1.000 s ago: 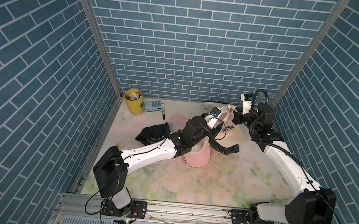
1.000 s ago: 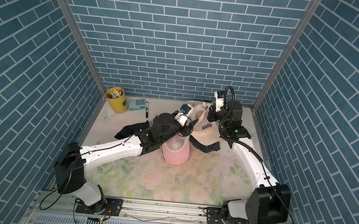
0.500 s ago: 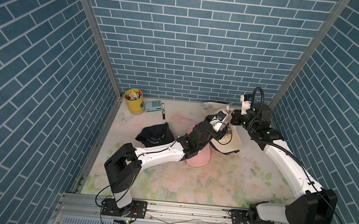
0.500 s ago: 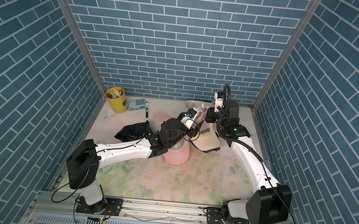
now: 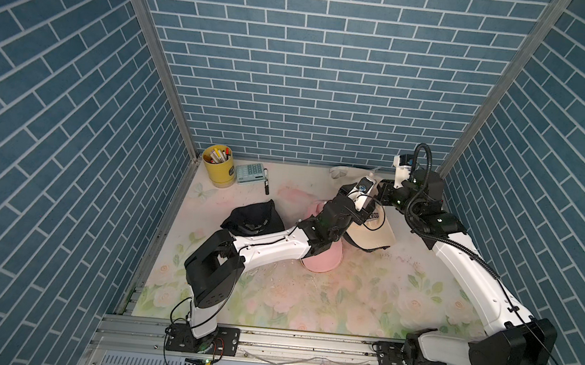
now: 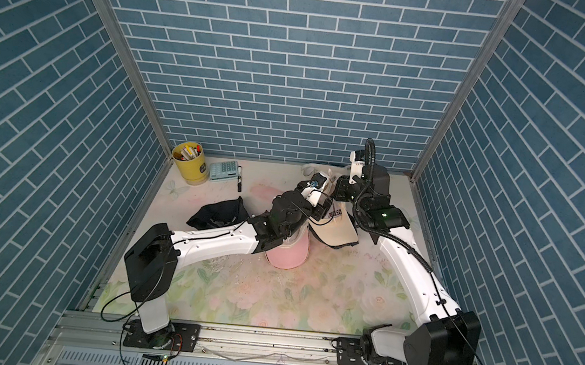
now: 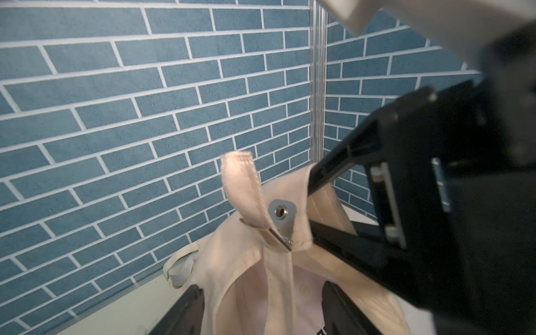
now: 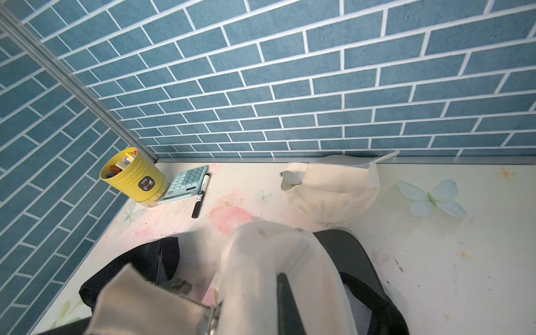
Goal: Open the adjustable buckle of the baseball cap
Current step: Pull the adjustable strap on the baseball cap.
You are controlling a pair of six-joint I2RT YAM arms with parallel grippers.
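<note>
The cap (image 5: 374,231) was held right of centre in both top views, clamped at its back in the closed right jaws. In the left wrist view the buckle (image 7: 281,223) was seen just right of centre, above the gap of the open left jaws at the lower edge, with the strap (image 7: 240,185) running roughly upright through it.

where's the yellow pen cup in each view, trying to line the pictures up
In a top view: yellow pen cup stands in the far left corner.
In a top view: same far left corner.
Left wrist: not in it.
Right wrist: at the foot of the corner post, cup at.
Shared landmark: the teal calculator right beside the cup.
</note>
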